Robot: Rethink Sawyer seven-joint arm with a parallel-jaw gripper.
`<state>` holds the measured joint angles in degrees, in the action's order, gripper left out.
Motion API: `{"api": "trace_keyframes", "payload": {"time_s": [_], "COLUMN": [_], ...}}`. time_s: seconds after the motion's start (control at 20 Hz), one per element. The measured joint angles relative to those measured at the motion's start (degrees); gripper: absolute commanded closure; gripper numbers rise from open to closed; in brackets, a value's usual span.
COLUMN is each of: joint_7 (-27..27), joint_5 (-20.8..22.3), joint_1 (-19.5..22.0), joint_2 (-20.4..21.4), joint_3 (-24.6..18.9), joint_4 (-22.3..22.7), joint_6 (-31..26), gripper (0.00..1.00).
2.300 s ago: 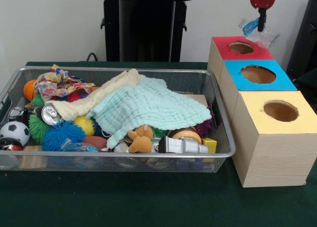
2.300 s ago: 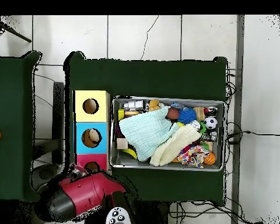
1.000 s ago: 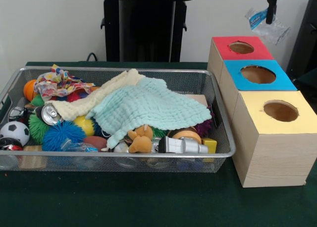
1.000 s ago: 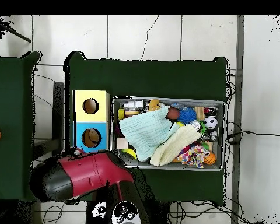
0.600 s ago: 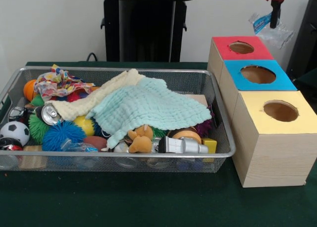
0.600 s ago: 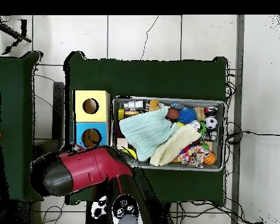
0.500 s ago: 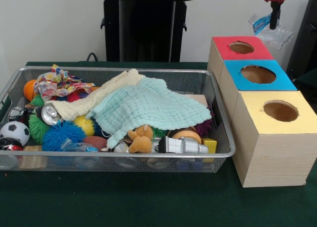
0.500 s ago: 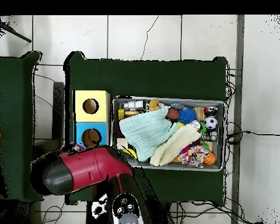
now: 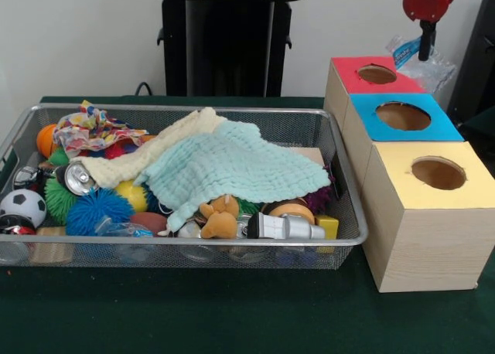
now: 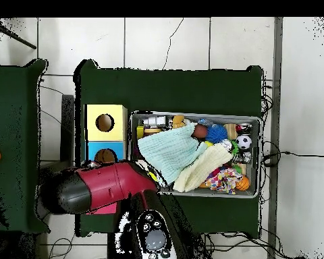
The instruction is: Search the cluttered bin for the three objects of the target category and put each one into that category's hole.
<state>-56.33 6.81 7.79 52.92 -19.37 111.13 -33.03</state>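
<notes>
The bin, a wide wire-mesh basket, is full of clutter under a mint cloth and a cream cloth. It also shows in the overhead view. Three wooden boxes with round holes stand to its right: red-topped, blue-topped and yellow-topped. My gripper hangs at the top right, just behind and above the red box. It is shut on a clear plastic bag with a blue label. In the overhead view my red arm covers the red box and hides the gripper.
In the bin lie a soccer ball, a blue spiky ball, a can, a brown plush toy, a silver and black cylinder and a patterned cloth. The black pedestal stands behind.
The gripper with the plastic bag has drifted right behind the red box. In the overhead view the arm has swung over the red box toward the blue one.
</notes>
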Motion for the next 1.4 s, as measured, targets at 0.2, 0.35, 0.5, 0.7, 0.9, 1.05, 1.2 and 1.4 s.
{"api": "trace_keyframes", "payload": {"time_s": [0.2,0.35,0.5,0.7,0.9,1.05,1.2,1.4], "joint_7": [0.0,0.0,0.0,0.0,0.0,0.0,0.0,0.0], "joint_5": [0.0,0.0,0.0,0.0,0.3,1.0,2.7,4.7], "joint_1": [0.4,0.5,0.7,1.1,1.6,1.8,2.1,2.9], "joint_2": [-1.0,-1.3,-1.9,-2.3,-2.9,-3.3,-3.8,-4.3], "joint_3": [0.0,0.0,0.0,0.0,0.0,0.0,0.0,0.0], "joint_4": [-0.8,-1.4,-2.2,-3.2,-3.7,-3.9,-4.1,-4.1], "joint_6": [0.0,0.0,0.0,0.0,0.0,0.0,0.0,0.1], "gripper": [1.00,1.00,1.00,1.00,1.00,1.00,1.00,1.00]}}
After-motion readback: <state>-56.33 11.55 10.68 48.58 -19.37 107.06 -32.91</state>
